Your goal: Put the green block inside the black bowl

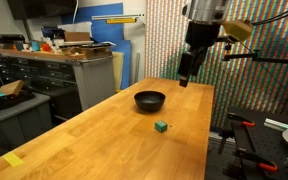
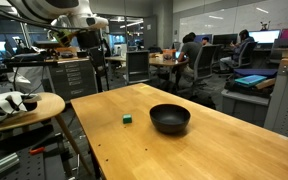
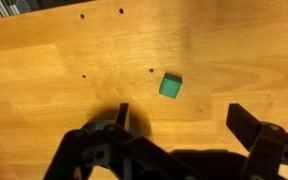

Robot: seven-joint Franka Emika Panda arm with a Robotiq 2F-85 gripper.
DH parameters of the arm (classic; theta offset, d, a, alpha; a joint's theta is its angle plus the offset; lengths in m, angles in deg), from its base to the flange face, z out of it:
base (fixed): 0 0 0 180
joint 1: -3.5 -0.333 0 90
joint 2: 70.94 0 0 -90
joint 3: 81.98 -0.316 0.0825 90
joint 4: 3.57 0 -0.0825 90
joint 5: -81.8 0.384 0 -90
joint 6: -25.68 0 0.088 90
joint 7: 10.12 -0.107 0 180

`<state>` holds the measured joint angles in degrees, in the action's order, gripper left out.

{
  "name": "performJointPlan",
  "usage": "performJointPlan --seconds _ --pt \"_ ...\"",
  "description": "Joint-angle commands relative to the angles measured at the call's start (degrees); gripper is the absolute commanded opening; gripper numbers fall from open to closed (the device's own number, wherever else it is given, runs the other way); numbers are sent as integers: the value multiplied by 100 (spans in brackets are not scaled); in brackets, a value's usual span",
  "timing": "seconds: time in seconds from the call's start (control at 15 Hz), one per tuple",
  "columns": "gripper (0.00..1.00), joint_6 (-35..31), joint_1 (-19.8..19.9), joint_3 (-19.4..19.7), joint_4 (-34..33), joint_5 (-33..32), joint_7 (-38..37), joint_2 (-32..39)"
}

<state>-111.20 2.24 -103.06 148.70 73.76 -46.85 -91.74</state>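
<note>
The green block (image 1: pixel 161 127) is a tiny cube on the wooden table, well in from the table's right edge in that exterior view; it also shows in the exterior view (image 2: pixel 127 119) and in the wrist view (image 3: pixel 170 86). The black bowl (image 1: pixel 150 100) stands empty a short way behind it and shows too in the exterior view (image 2: pixel 170 118). My gripper (image 1: pixel 188 79) hangs high above the table to the right of the bowl, also seen in the exterior view (image 2: pixel 101 62). In the wrist view its jaws (image 3: pixel 180 128) are wide open and empty, with the block between and ahead of them.
The wooden table (image 1: pixel 104 135) has small holes in its top (image 3: pixel 84 76). A round side table with white objects (image 2: pixel 19 105) stands beside it. Cabinets and a workbench (image 1: pixel 69 65) stand behind. A yellow tape mark (image 1: pixel 14 159) lies near the front corner.
</note>
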Motion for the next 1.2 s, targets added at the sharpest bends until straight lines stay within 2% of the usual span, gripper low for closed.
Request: performJointPlan --seconds 0.0,0.53,1.13 --pt "100 -456 236 9 -440 -502 -683 926" --pt "100 -1180 -171 722 -1286 -552 -686 2686" --pt "100 -1439 -793 1546 -2071 -103 -402 4193"
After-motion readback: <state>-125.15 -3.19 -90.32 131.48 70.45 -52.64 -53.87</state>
